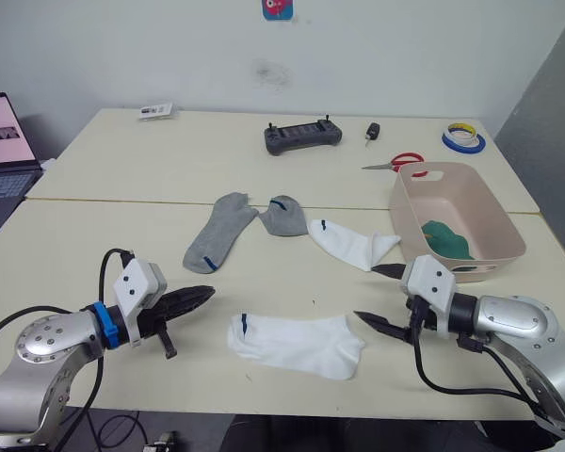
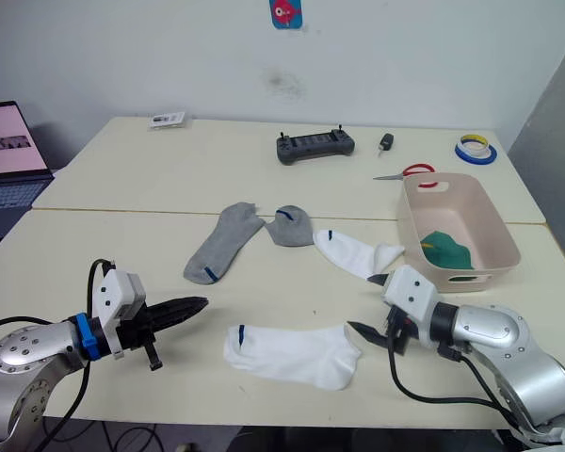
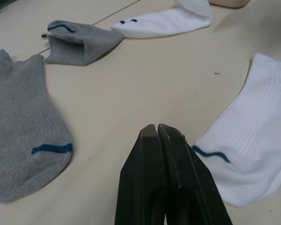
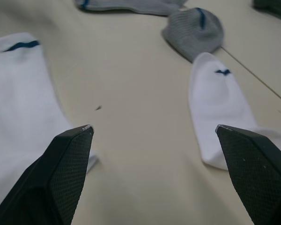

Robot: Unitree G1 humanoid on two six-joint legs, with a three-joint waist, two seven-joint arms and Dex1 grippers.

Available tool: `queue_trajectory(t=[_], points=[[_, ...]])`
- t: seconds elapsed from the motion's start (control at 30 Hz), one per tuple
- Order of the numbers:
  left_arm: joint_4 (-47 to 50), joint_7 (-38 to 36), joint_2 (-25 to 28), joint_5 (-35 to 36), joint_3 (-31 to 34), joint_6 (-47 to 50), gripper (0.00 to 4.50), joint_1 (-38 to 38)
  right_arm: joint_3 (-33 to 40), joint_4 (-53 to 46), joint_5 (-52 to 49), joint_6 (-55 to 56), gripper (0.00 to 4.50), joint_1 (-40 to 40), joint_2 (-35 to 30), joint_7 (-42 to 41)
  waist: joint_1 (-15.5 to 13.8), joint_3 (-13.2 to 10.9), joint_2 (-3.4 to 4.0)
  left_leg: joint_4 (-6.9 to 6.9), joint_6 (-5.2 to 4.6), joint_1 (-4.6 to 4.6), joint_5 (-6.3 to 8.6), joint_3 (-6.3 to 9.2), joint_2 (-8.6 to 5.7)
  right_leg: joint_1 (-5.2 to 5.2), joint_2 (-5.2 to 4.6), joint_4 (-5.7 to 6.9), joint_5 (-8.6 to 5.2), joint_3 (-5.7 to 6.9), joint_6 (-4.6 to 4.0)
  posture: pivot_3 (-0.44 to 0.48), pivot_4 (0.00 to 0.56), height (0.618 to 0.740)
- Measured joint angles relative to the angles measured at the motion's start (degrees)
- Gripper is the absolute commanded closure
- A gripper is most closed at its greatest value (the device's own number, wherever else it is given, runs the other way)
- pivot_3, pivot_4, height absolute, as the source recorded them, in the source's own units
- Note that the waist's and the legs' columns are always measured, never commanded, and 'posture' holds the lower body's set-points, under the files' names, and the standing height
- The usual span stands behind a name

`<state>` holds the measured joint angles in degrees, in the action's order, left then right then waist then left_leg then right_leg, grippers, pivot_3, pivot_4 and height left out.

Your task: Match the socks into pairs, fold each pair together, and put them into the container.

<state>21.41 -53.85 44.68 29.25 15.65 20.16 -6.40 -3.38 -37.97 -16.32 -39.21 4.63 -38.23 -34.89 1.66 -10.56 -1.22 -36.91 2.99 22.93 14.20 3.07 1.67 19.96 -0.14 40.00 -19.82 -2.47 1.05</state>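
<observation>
From the head cameras I see the table (image 1: 94, 235) with four socks lying loose on it. A long grey sock (image 1: 217, 232) lies flat past my left arm, and a small bunched grey sock (image 1: 284, 216) sits just beside its cuff end. A white sock (image 1: 350, 243) lies next to that one, with its tip near the pink container (image 1: 505, 226). Another white sock (image 1: 297, 343) lies flat close to me, between my two arms. Inside the container I can see something green (image 1: 444, 239), which I take to be the green socks, already put away. My left gripper (image 1: 196, 298) is low over the table near the toe of the close white sock, with its fingers pressed together and nothing in them. My right gripper (image 1: 380, 297) is near the cuff of that same sock, fingers spread wide and holding nothing.

In the left wrist view the two black fingers (image 3: 152, 178) touch each other. The blue mark on the close white sock (image 3: 257, 136) is just beside them, and the long grey sock (image 3: 23, 131) is on the other side.

In the right wrist view the two fingertips (image 4: 75, 140) stand far apart. The close white sock (image 4: 23, 108) is by one tip and the far white sock (image 4: 220, 108) is by the other.

I think these socks are light, soft and floppy. They will sag and bunch when I lift them. I would pinch the cuff edge, where the cloth looks thicker.
</observation>
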Motion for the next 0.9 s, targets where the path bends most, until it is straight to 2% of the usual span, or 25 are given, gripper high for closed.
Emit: queue_trajectory(t=[0.17,0.27,0.33,0.47,0.6,0.7,0.83,0.9], points=[[1.85,1.31,-0.08,4.17,-0.16,4.44,4.47,4.12,-5.55,2.07,7.48,-2.38,0.00,4.12,5.46,9.16,0.05,0.00,0.00,0.00,0.01,0.00,0.00,0.00,0.01,0.04,0.02,0.01,0.00,0.01,0.00,0.000,0.150,0.737],[2.95,2.15,-0.11,4.61,-1.12,5.61,3.88,7.49,-9.22,6.07,13.24,-4.09,0.00,7.97,10.25,16.19,0.11,0.00,0.00,0.03,0.02,0.02,-0.01,-0.02,0.00,0.08,0.03,0.01,0.00,-0.02,0.00,0.000,0.150,0.737],[2.97,2.81,-0.41,4.59,-2.13,6.01,3.30,9.02,-10.20,8.64,15.95,-4.82,0.00,9.42,12.90,19.36,0.11,0.00,0.00,0.04,0.03,0.05,-0.02,-0.06,-0.01,0.11,0.03,-0.01,0.00,-0.04,0.00,0.000,0.150,0.737],[3.15,3.41,-1.10,4.60,-4.02,6.99,3.30,11.51,-11.36,13.41,20.02,-5.77,0.00,11.27,18.95,24.94,0.12,0.00,0.00,0.03,0.03,0.06,-0.02,-0.06,-0.01,0.13,0.02,0.02,0.00,-0.05,-0.01,0.000,0.150,0.737],[4.11,3.78,-1.33,5.95,-4.65,8.60,3.30,13.18,-11.37,16.15,22.34,-6.18,0.00,12.19,22.04,27.86,0.15,0.00,0.00,0.03,0.02,0.06,-0.01,-0.07,-0.01,0.14,0.02,0.03,0.01,-0.05,-0.01,0.000,0.150,0.737],[5.48,3.51,-1.34,9.09,-4.65,11.16,2.73,13.60,-11.35,17.31,22.89,-6.21,0.61,12.19,24.07,28.93,0.18,0.00,0.00,0.04,0.02,0.06,-0.01,-0.08,-0.01,0.14,0.02,0.03,0.01,-0.05,-0.01,0.000,0.150,0.737],[6.24,3.08,-0.96,11.85,-4.60,13.75,1.51,13.66,-11.24,18.36,23.69,-6.21,1.91,12.22,25.38,29.71,0.18,0.00,0.01,0.04,0.02,0.05,-0.01,-0.07,-0.01,0.15,0.02,0.04,0.01,-0.05,-0.01,0.000,0.150,0.737],[6.36,2.91,-0.36,12.69,-4.50,14.69,0.81,13.66,-11.20,18.64,24.09,-6.20,2.70,12.25,25.87,29.92,0.19,0.00,0.01,0.04,0.02,0.05,-0.01,-0.07,-0.01,0.15,0.02,0.04,0.01,-0.05,-0.01,0.000,0.150,0.737]])
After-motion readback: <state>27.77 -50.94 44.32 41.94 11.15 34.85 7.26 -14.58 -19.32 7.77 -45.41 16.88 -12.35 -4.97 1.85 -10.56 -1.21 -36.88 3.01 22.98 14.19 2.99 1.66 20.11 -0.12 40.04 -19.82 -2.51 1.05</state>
